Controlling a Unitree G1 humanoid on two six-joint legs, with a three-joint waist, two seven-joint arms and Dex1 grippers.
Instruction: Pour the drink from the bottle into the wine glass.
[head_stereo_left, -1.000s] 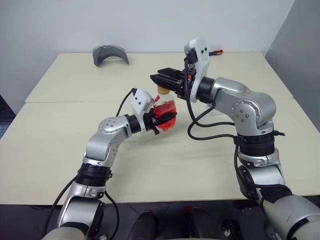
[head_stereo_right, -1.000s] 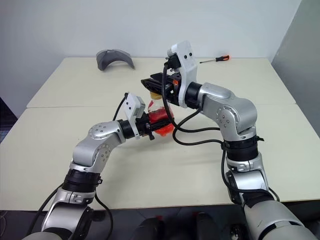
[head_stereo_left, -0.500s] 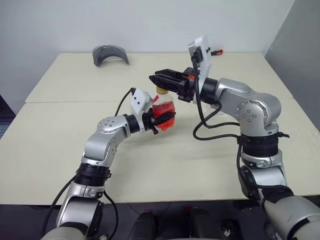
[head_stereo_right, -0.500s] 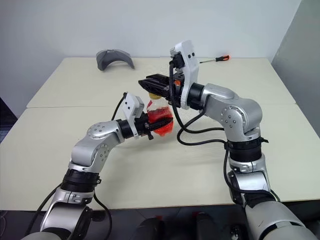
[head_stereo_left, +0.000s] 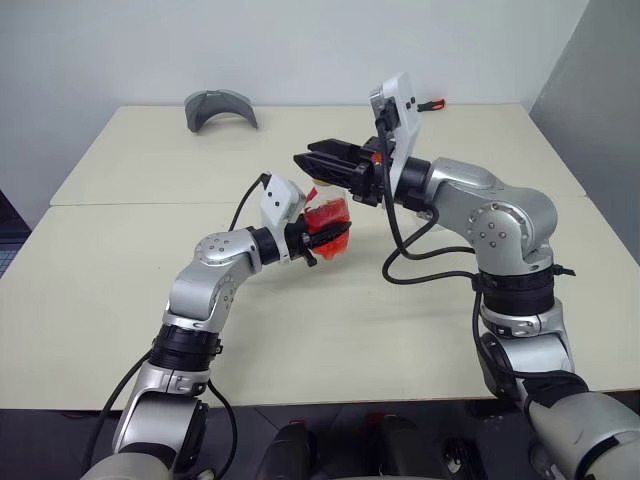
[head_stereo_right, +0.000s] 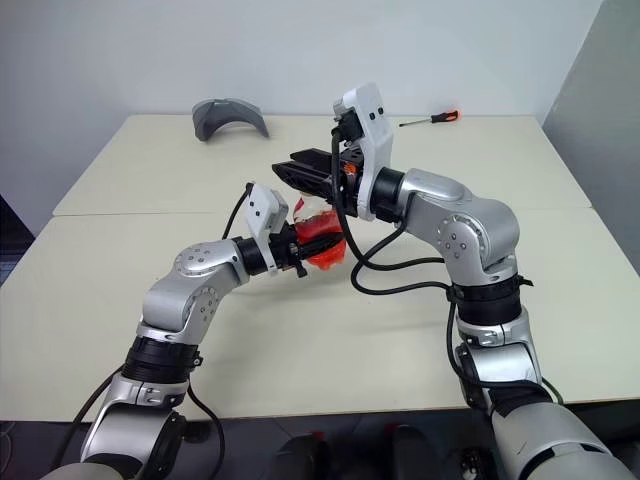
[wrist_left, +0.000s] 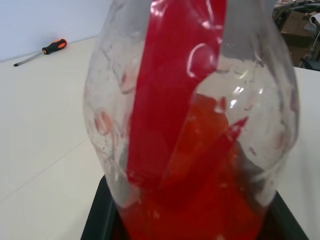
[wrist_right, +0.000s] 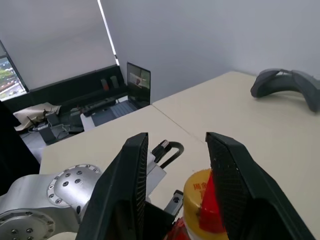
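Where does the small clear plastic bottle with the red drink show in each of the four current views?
Left eye view: small clear plastic bottle mid-frame, held in the left pincer.
Right eye view: mid-frame, slightly left.
Left wrist view: close up, centre.
Right wrist view: its yellow-and-red cap at the bottom, between the right pincer's fingers.
Shared landmark: grey curved object on the table's far edge.
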